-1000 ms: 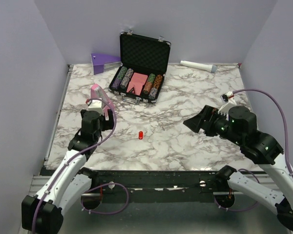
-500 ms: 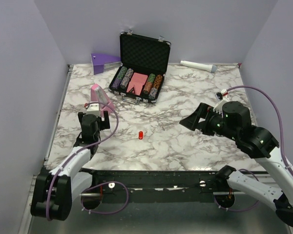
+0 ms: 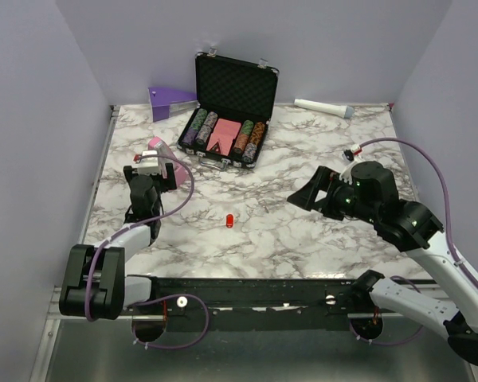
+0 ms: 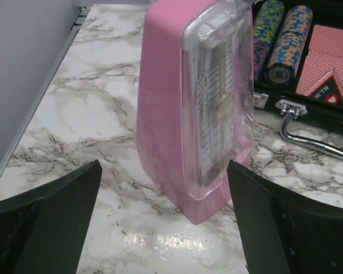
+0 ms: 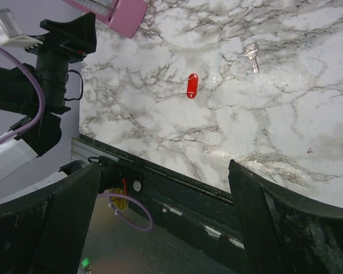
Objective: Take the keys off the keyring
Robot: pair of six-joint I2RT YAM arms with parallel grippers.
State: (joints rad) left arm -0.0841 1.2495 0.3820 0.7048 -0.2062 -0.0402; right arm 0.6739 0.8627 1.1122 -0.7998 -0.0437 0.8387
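The red keyring tag [image 3: 230,219] lies alone on the marble table [image 3: 303,151], left of centre; it also shows in the right wrist view [image 5: 191,85]. One small silvery key [image 5: 252,55] lies flat a short way from the tag, apart from it. I cannot make the key out in the top view. My right gripper [image 3: 306,196] is open and empty, held above the table to the right of the tag [image 5: 163,165]. My left gripper [image 3: 150,172] is open and empty at the table's left, facing a pink metronome [image 4: 197,103] close in front of its fingers [image 4: 51,217].
The pink metronome [image 3: 164,156] stands at the left, by my left gripper. An open black case of poker chips [image 3: 227,131] sits at the back centre, its handle [image 4: 308,128] near the metronome. A purple wedge [image 3: 169,99] and a white marker [image 3: 323,106] lie along the back wall.
My left gripper has moved away from the table's front towards the metronome as its arm folded low. My right gripper has shifted a little left. Tag and key have not moved.
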